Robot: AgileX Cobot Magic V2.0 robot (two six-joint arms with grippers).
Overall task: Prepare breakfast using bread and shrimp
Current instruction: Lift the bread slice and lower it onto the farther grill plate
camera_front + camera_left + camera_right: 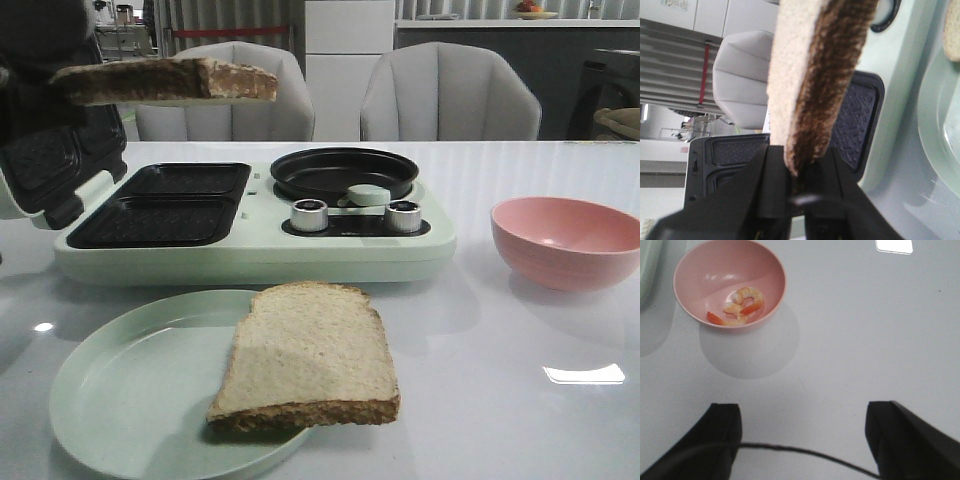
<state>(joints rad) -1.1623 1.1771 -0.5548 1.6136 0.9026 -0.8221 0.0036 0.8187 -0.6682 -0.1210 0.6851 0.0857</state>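
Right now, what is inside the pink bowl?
The pink bowl holds a few shrimp, pale with orange-red tails, seen from the right wrist camera. From the front, the bowl's near wall covers its bottom, so the shrimp do not show there.

I look out over a glossy white worktop [520,400] that mirrors a bright ceiling light. Behind it stand two pale grey padded chairs [450,95], side by side. Further back I see a white cabinet [348,45], a grey slatted curtain [225,20], and a long dark counter [500,40].
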